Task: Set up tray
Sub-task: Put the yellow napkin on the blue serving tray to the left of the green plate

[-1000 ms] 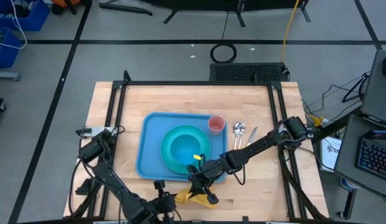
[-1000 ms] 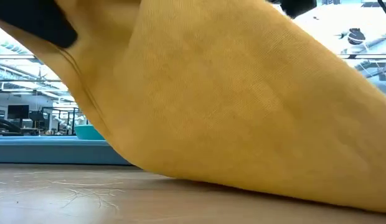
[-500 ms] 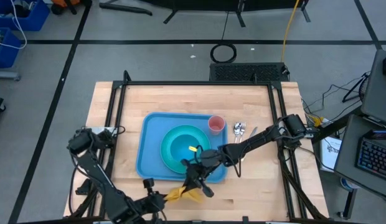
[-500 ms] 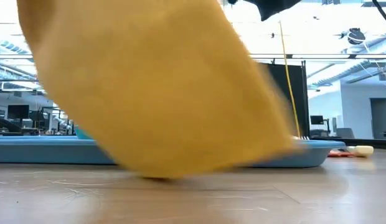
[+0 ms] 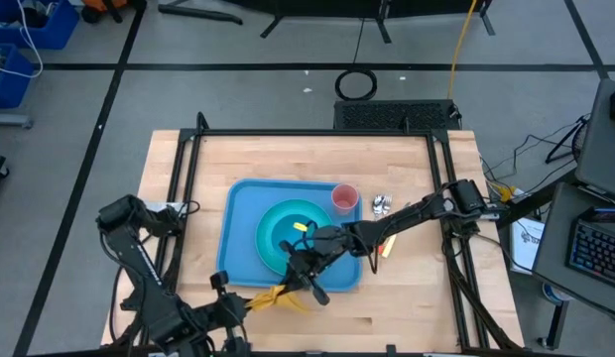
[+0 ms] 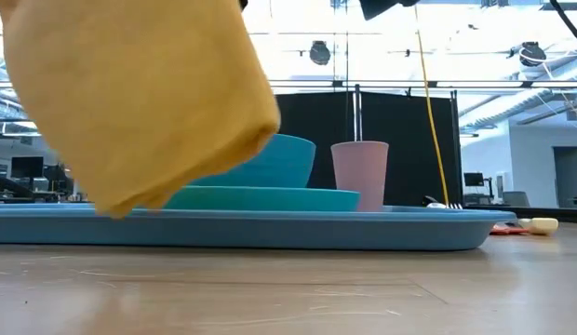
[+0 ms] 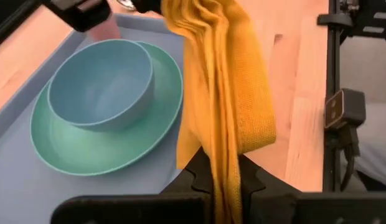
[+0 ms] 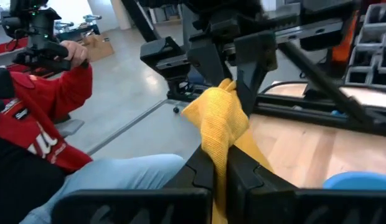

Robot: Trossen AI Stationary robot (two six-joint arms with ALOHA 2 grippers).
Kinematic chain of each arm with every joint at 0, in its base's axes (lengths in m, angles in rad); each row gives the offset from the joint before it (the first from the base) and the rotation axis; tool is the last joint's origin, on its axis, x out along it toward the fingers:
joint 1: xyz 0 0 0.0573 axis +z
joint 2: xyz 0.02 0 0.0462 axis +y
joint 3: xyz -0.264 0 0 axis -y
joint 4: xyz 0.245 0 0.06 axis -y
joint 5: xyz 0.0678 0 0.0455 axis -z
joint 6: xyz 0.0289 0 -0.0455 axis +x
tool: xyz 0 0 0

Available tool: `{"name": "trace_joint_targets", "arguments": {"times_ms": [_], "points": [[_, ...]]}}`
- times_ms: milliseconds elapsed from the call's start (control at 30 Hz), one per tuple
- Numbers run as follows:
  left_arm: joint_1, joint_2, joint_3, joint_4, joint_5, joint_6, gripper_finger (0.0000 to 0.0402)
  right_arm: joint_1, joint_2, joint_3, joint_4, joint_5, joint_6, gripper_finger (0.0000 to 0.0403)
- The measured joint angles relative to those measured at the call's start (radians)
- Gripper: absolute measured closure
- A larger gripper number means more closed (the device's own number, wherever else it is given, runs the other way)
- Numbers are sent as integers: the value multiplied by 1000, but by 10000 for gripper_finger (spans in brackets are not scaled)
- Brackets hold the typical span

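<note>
The light-blue tray (image 5: 240, 260) lies on the table and carries a teal plate (image 5: 271, 250) with a blue bowl (image 5: 291, 230) on it, plus a pink cup (image 5: 345, 198) in its far right corner. An orange-yellow napkin (image 5: 275, 296) hangs in the air over the tray's near edge, between my two grippers. My left gripper (image 5: 246, 304) is shut on one end. My right gripper (image 5: 306, 286) is shut on the other. In the low view the napkin (image 6: 130, 93) hangs in front of part of the bowl (image 6: 284, 160). My left gripper pinches a bunched end of the napkin (image 7: 223, 167) between its two fingers, several folds gathered together. The cloth runs away from the fingers toward the other gripper and is lifted clear of the table. My right gripper pinches the opposite bunched end (image 8: 218, 144) between its two fingers, several folds. The napkin spans from there to my left gripper (image 8: 243, 59) and sags below, off the table.
Spoons (image 5: 380, 205) lie on the wood to the right of the tray. Bare tabletop (image 5: 188, 218) shows to the tray's left and along the near edge (image 5: 407, 317). A seated person in a red sleeve (image 8: 37, 118) shows beyond the table.
Both grippers have carried the napkin toward the table's left and up. The napkin's lower part, which touched the wood a second ago, now hangs clear above the tray rim. It no longer blocks the cup in the low view, but still covers part of the bowl.
</note>
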State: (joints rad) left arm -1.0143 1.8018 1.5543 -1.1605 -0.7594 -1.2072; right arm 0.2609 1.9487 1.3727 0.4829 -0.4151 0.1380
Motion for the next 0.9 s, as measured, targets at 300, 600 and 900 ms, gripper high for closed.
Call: {"name": "trace_joint_targets", "arguments": {"times_ms": [300, 600, 900], "points": [[-11, -66, 0, -47, 83, -18, 389, -54, 89, 140, -53, -116, 51, 403], [-47, -79, 0, -309, 97, -257, 389, -103, 134, 256, -95, -110, 39, 403], [-50, -87, 31, -411, 177, -329, 389, -143, 239, 431, -178, -166, 49, 403]]}}
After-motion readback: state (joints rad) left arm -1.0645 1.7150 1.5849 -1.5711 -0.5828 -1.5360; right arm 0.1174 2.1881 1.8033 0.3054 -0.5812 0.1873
